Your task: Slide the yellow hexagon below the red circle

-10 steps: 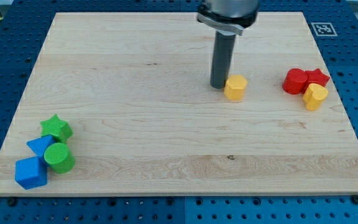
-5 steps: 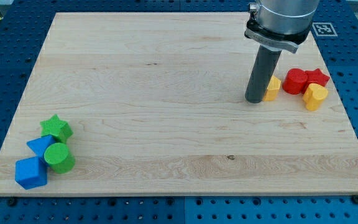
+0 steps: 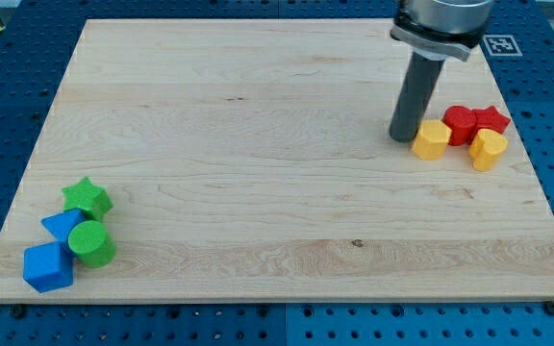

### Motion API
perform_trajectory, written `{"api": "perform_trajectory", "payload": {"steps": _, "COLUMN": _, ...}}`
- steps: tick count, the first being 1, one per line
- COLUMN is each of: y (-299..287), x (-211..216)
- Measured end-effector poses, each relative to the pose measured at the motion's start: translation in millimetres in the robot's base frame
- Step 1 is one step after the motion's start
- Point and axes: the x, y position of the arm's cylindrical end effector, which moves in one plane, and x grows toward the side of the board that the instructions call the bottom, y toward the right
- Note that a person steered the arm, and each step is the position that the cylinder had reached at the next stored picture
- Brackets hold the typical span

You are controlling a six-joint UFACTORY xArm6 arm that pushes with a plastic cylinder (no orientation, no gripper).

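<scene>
We find the yellow hexagon [image 3: 431,140] near the right edge of the tabletop [image 3: 258,202], toward the far right corner, touching or all but touching the red circle [image 3: 461,125] on that block's left and lower side. Our tip [image 3: 403,136] stands just beside the hexagon on its left and slightly toward the top edge, apparently in contact. We carry no fingers, so there is nothing to open or close; the rod only pushes. The relation that matters: the hexagon lies right of the tip and a little toward the bottom edge, while the spot below the red circle sits further right and down. That spot is crowded by the yellow heart-like block [image 3: 489,149], which lies against the red star [image 3: 491,120]. In our judgement the next push should bear right and downward, with care not to shunt the red circle. The green star [image 3: 88,197], blue blocks [image 3: 48,266] and green circle [image 3: 92,243] rest well apart at the near left corner.
</scene>
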Motion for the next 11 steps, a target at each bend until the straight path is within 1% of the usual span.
{"api": "perform_trajectory", "payload": {"steps": 3, "y": 15.0, "x": 6.9}}
{"api": "perform_trajectory", "payload": {"steps": 4, "y": 4.8, "x": 11.6}}
{"api": "perform_trajectory", "payload": {"steps": 6, "y": 3.9, "x": 42.4}}
{"api": "perform_trajectory", "payload": {"steps": 9, "y": 11.2, "x": 40.8}}
{"api": "perform_trajectory", "payload": {"steps": 11, "y": 19.3, "x": 27.4}}
